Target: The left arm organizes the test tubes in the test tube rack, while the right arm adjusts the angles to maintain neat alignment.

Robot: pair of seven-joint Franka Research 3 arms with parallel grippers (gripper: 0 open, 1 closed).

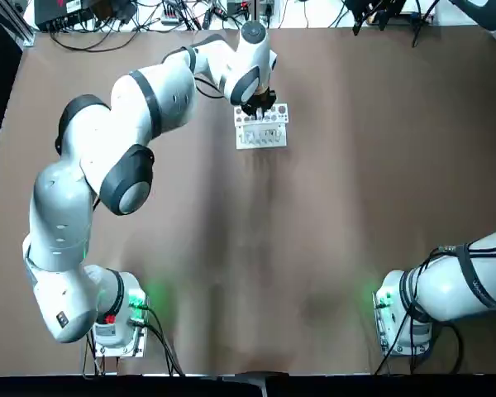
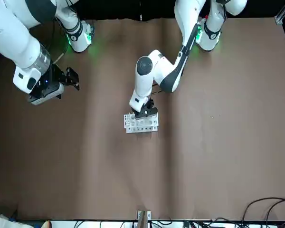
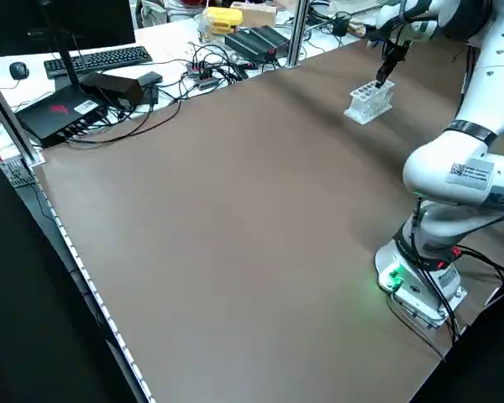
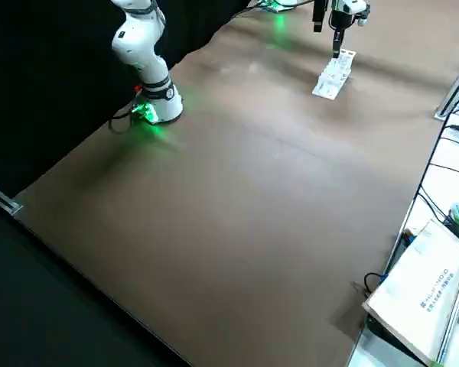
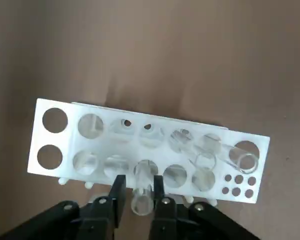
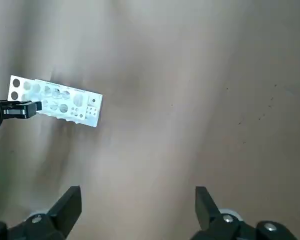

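Centring the black left gripper, fingers parted astride a clear glass tube at the white perforated rack, I'd close gently; the black right gripper hangs aside, spread.

Brown tabletop, soft sheen, few dark specks. White rack standing upright toward edge opposite arm bases. Left arm base and right arm base near robot-side edge, green glow on surface beside each.
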